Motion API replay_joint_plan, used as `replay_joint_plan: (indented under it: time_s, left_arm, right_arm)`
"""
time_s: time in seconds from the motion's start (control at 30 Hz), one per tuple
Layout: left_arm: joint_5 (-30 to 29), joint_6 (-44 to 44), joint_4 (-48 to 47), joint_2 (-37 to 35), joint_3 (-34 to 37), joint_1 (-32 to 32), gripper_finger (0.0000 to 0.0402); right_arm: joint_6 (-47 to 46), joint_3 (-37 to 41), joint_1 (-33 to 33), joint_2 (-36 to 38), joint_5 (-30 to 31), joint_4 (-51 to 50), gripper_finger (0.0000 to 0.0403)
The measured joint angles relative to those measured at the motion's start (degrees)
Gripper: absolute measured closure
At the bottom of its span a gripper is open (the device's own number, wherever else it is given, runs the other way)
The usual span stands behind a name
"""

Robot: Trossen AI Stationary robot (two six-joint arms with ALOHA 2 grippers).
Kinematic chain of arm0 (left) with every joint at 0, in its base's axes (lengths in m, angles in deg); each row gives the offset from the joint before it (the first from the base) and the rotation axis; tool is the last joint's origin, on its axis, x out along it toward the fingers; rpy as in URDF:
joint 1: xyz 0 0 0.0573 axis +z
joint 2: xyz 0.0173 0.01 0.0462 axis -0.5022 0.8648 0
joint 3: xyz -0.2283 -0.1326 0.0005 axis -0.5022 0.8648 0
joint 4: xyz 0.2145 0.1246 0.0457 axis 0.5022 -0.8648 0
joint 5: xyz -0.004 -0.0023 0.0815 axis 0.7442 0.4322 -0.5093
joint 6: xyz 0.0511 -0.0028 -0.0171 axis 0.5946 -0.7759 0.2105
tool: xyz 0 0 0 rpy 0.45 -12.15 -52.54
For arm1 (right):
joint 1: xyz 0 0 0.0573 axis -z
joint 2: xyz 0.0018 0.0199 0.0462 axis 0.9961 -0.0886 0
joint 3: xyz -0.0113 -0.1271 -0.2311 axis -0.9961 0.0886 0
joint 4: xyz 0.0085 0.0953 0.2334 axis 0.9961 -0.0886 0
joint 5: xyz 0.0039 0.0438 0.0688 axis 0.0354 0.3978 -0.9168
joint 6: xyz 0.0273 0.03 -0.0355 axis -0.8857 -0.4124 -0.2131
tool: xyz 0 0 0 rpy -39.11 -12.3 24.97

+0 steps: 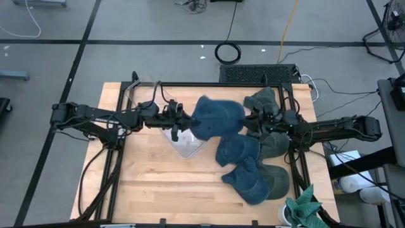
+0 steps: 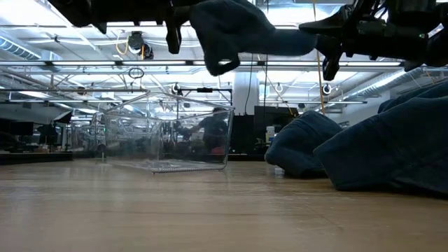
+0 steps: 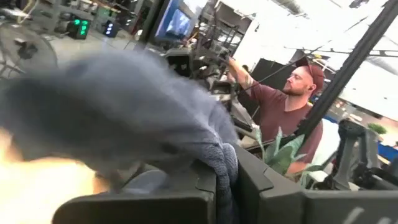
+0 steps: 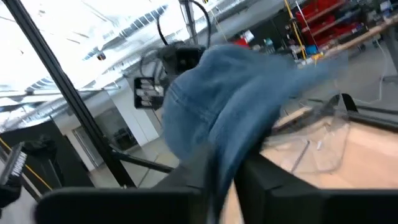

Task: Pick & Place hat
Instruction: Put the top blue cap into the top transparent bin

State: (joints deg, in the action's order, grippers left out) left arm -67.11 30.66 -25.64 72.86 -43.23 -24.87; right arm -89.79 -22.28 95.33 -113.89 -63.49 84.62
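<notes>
A blue hat [image 1: 218, 118] hangs in the air between my two grippers, over the middle of the table. It also shows in the low view, where the hat [image 2: 234, 31] is well above the wood. My left gripper [image 1: 183, 120] comes from the table's left and is shut on the hat's left side. My right gripper [image 1: 248, 119] comes from the table's right, with the hat's right side between its fingers. A clear plastic container [image 1: 185, 144] stands on the table just below and near of the hat. My left gripper pinches a bunched edge of the hat's cloth [image 3: 222, 158] between its two fingers, which come level from the table's left. The hat is lifted clear of the table. My right gripper has a fold of the hat's right edge [image 4: 227, 146] between its two fingers. They come from the table's right, slanting slightly upward. The hat spans from there toward the other gripper, clear of the table.
A pile of blue and dark green hats [image 1: 250, 161] lies on the table's right half, low and bulky in the low view [image 2: 378, 147]. A green plant [image 1: 304, 206] sits at the near right corner. A person [image 3: 286, 106] stands beyond the table.
</notes>
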Motion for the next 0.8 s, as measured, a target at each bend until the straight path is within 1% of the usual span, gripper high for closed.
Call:
replay_joint_plan:
  time_s: [0.07, 0.2, 0.27, 0.4, 0.53, 0.6, 0.7, 0.8]
  left_arm:
    - [0.45, -0.09, 0.15, -0.06, 0.00, 0.00, 0.0384]
    - [2.33, -1.45, -1.01, -1.07, 0.01, 0.22, 0.0382]
    - [3.16, -0.35, -4.77, -2.73, -0.87, 0.66, 0.0383]
    - [2.87, 3.63, -18.46, -8.16, -3.78, 2.03, 0.0383]
    - [0.68, 9.72, -36.79, -13.92, -9.39, 3.40, 0.0383]
    - [-3.77, 13.89, -50.45, -16.15, -13.94, 4.70, 0.0383]
    - [-11.29, 18.06, -67.00, -17.27, -21.81, 6.69, 0.0383]
    - [-14.91, 22.22, -80.30, -16.80, -29.68, 9.07, 0.0383]
  right_arm:
    - [-0.06, 0.00, -0.01, -0.02, 0.24, -0.64, 0.0298]
    - [-0.07, 0.00, 0.00, -0.02, 3.36, -1.47, 0.0224]
    - [-0.08, 0.00, 0.00, 0.00, 4.57, -2.05, 0.0192]
    - [-0.09, 0.00, 0.00, 0.00, 4.55, -2.37, 0.0146]
    - [-0.19, 0.00, 0.02, 0.02, 4.50, -2.33, 0.0120]
    - [-0.17, 0.00, 0.04, 0.02, 4.50, -2.34, 0.0114]
    - [-0.23, 0.00, 0.04, 0.01, 4.50, -2.44, 0.0113]
    - [-0.17, 0.00, 0.05, 0.01, 4.65, -2.40, 0.0118]
